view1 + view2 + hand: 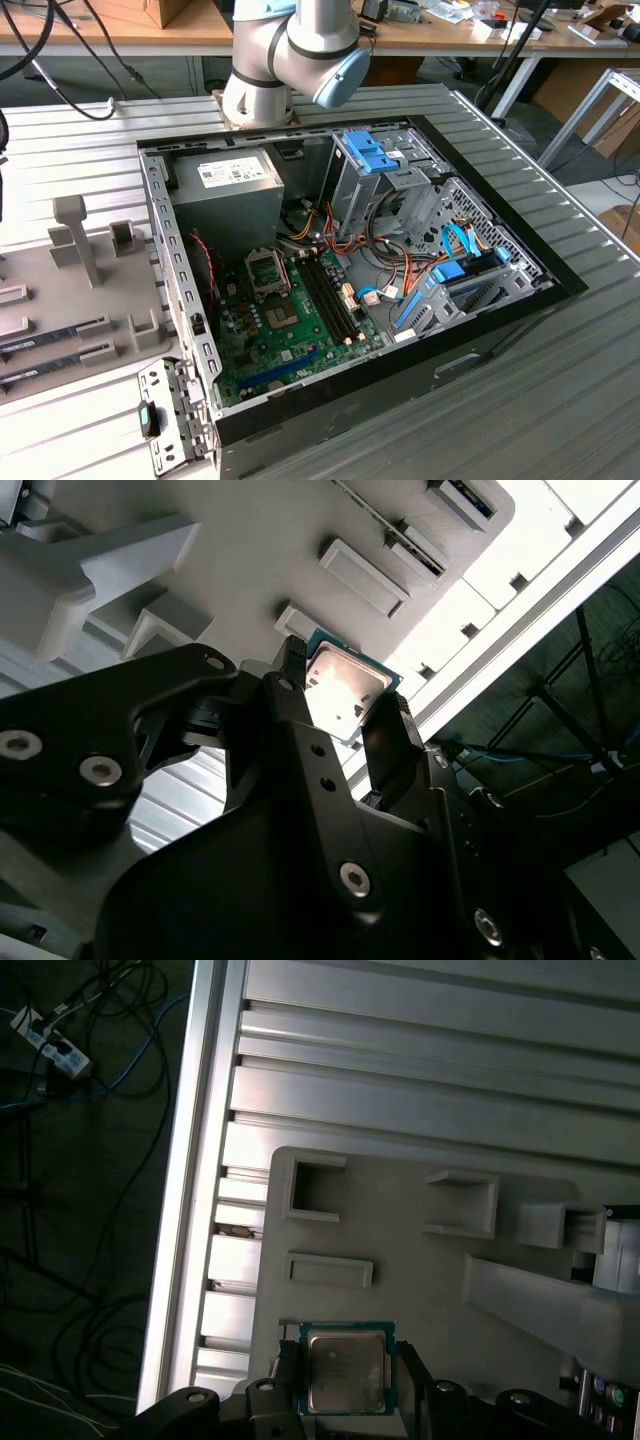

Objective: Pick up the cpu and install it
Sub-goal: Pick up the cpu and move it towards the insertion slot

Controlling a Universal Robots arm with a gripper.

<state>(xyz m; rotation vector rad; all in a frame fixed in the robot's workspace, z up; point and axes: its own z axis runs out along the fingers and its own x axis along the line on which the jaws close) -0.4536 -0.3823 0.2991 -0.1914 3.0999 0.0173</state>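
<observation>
Sitting pinched by opposite edges, the cpu (345, 1370) is between the black fingers (412, 1382) of the tool (347, 1382), at the edge of a grey parts tray (420, 1290) on the ribbed bench (450, 1110). An open computer case (470, 345) stands on the exterior view's right.

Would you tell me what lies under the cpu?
The grey parts tray lies beneath the cpu; the spot directly under it is covered by the chip itself.
</observation>
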